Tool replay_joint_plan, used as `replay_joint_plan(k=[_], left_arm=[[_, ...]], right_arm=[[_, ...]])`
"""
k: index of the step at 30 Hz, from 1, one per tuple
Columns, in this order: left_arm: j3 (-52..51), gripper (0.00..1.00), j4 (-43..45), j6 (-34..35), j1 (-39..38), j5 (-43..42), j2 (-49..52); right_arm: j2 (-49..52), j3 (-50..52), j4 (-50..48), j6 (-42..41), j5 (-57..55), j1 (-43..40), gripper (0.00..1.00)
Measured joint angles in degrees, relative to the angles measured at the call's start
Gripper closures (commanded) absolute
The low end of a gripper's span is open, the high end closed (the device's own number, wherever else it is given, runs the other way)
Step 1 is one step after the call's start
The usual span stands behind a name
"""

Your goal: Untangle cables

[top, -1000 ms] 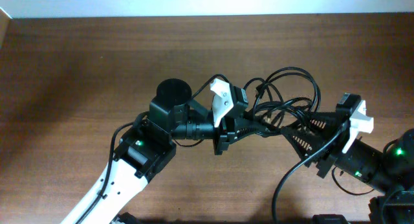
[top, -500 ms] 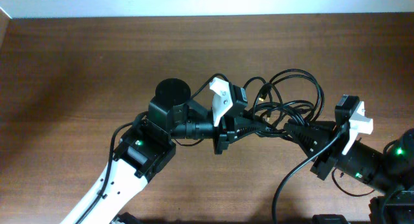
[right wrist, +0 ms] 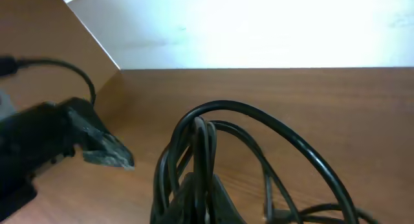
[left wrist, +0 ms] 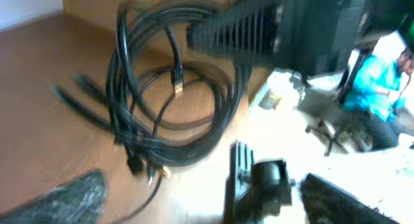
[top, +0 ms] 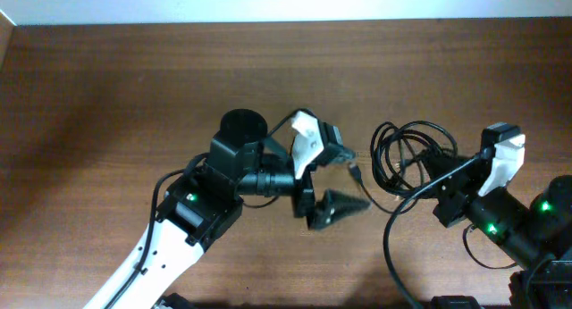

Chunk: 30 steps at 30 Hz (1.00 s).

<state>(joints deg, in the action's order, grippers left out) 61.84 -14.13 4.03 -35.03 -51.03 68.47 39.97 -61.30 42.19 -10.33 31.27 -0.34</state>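
Note:
The cables (top: 407, 155) are one tangled bundle of thin black loops held up above the brown table, right of centre. My right gripper (top: 420, 179) is shut on several strands of it. In the right wrist view the loops (right wrist: 259, 140) rise up out of the shut gripper (right wrist: 210, 199). My left gripper (top: 356, 179) stands open just left of the bundle, holding nothing. One plug end (top: 355, 172) trails between its fingers. The left wrist view is blurred and shows the bundle (left wrist: 162, 101) ahead, with a gold-tipped plug (left wrist: 176, 88) and the open gripper (left wrist: 206, 201) below it.
The table's far edge meets a white wall (top: 286, 4). The left arm (top: 201, 211) reaches in from the lower left and the right arm (top: 509, 224) from the lower right. The left gripper's dark finger (right wrist: 100, 149) shows in the right wrist view.
My left gripper has opened and let go of the cables. My right gripper has shut on the bundle and drawn it to the right, away from the left gripper.

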Motion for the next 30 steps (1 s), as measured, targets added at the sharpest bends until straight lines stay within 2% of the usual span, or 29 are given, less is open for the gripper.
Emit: replay_joint_plan(k=[3, 7, 9, 13, 18, 21, 23, 30], left_arm=[[0.0, 0.00, -8.9, -13.9, 0.0, 0.0, 0.0], [0.0, 0.01, -10.8, -32.3, -0.3, 1.8, 0.0], [0.0, 0.01, -10.6, -40.1, -1.6, 7.4, -0.6], [0.0, 0.01, -10.5, -47.6, -5.2, 16.9, -4.0], [0.0, 0.05, -10.3, -50.6, -8.5, 21.0, -4.8], [0.0, 0.22, -12.1, -51.1, -10.8, 21.5, -4.5], [0.0, 0.24, -12.5, -51.5, -11.1, 21.5, -3.8], [0.0, 0.51, -12.5, -51.6, -11.1, 21.5, -3.3]], right_arm=[[0.0, 0.0, 1.3, -2.4, 0.2, 0.0, 0.96], [0.7, 0.0, 3.5, -6.8, 3.6, 0.0, 0.96], [2.4, 0.0, 4.5, -8.6, 6.4, 0.0, 0.96], [7.4, 0.0, 4.1, -9.6, 12.9, 0.0, 0.96], [10.0, 0.0, 1.9, -10.3, 18.8, 0.0, 0.96], [10.0, 0.0, 0.9, -10.7, 20.6, 0.0, 0.96], [10.0, 0.0, 0.8, -10.8, 21.0, 0.0, 0.96], [10.0, 0.0, 0.7, -10.7, 24.0, 0.0, 0.96]])
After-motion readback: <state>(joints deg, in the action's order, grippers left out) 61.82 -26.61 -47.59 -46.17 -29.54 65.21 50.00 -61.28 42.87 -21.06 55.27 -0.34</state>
